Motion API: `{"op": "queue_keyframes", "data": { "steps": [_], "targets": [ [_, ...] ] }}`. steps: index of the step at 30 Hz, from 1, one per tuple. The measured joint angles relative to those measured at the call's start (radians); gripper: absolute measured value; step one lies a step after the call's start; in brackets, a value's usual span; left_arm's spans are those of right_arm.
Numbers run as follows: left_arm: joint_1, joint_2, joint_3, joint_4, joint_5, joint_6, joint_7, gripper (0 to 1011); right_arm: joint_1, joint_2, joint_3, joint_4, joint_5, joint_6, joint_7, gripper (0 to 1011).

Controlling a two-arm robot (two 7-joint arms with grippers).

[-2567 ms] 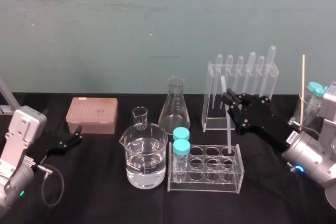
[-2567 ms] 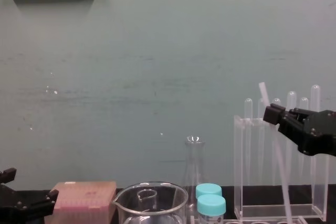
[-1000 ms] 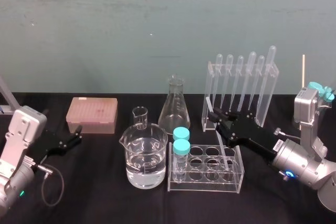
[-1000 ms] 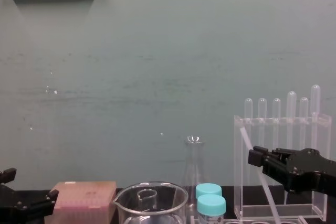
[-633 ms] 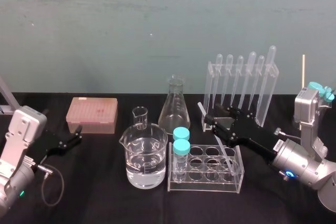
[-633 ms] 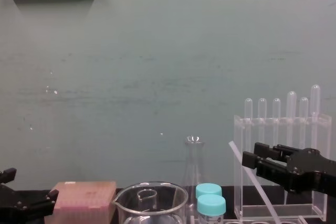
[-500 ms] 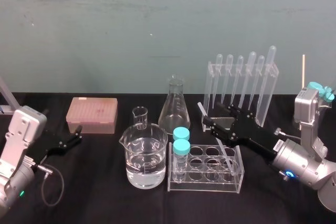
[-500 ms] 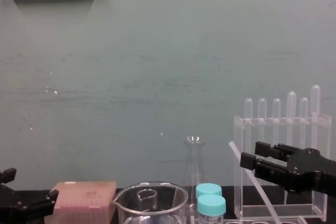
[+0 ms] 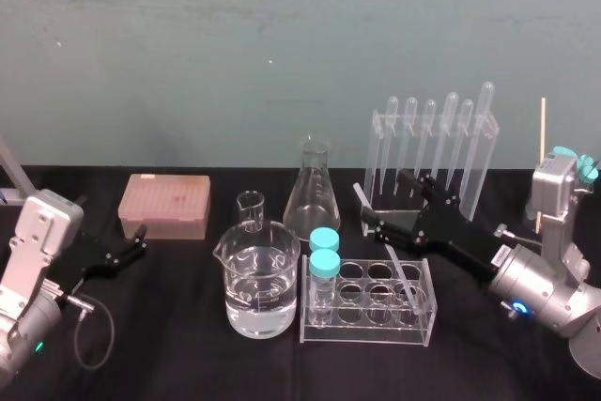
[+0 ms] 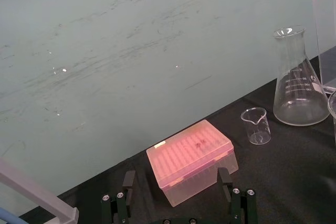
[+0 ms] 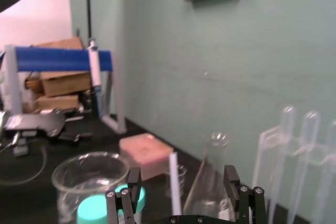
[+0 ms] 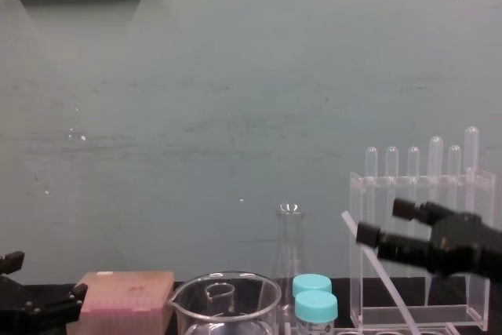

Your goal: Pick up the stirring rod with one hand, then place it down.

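Translucent-white stirring rod (image 9: 397, 271) is leaning in the test tube rack (image 9: 366, 321), its upper end sitting inside the wide-open right gripper (image 9: 391, 204). It looks light, stiff, slippery and brittle, so mid-shaft seems the safest hold. The left gripper (image 9: 131, 249) is idling open, well apart.

- Soft, even room light washes the green wall (image 9: 282, 44).
- The black surface (image 9: 169, 345) stays dark; the stirring rod (image 9: 402, 274) shows pale against it.
- Small glints dot the beaker (image 9: 258, 274).
- In the right wrist view, a far room corner (image 11: 37, 3) glows overexposed.
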Motion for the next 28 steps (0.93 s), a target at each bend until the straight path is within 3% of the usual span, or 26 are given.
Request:
{"op": "queue_keyframes", "data": {
  "steps": [4, 6, 7, 10, 11, 14, 17, 21, 28],
  "targets": [
    [0.000, 0.000, 0.000, 0.000, 0.000, 0.000, 0.000, 1000, -0.024, 0.000, 0.030, -0.053, 0.000, 0.002, -0.064, 1002],
    [0.000, 0.000, 0.000, 0.000, 0.000, 0.000, 0.000, 1000, -0.056, -0.003, 0.065, -0.111, -0.018, 0.012, -0.160, 1002],
    [0.000, 0.000, 0.000, 0.000, 0.000, 0.000, 0.000, 1000, -0.056, -0.003, 0.065, -0.111, -0.018, 0.012, -0.160, 1002],
    [0.000, 0.000, 0.000, 0.000, 0.000, 0.000, 0.000, 1000, -0.107, -0.012, 0.113, -0.178, -0.068, 0.054, -0.319, 1002],
    [0.000, 0.000, 0.000, 0.000, 0.000, 0.000, 0.000, 1000, -0.107, -0.012, 0.113, -0.178, -0.068, 0.054, -0.319, 1002],
    [0.000, 0.000, 0.000, 0.000, 0.000, 0.000, 0.000, 1000, -0.145, -0.017, 0.150, -0.215, -0.102, 0.151, -0.451, 1002],
    [0.000, 0.000, 0.000, 0.000, 0.000, 0.000, 0.000, 1000, -0.165, -0.017, 0.170, -0.229, -0.117, 0.241, -0.522, 1002],
    [0.000, 0.000, 0.000, 0.000, 0.000, 0.000, 0.000, 1000, -0.180, -0.017, 0.188, -0.231, -0.116, 0.329, -0.553, 1002],
    [0.000, 0.000, 0.000, 0.000, 0.000, 0.000, 0.000, 1000, -0.181, -0.017, 0.188, -0.232, -0.116, 0.322, -0.554, 1002]
  ]
}}
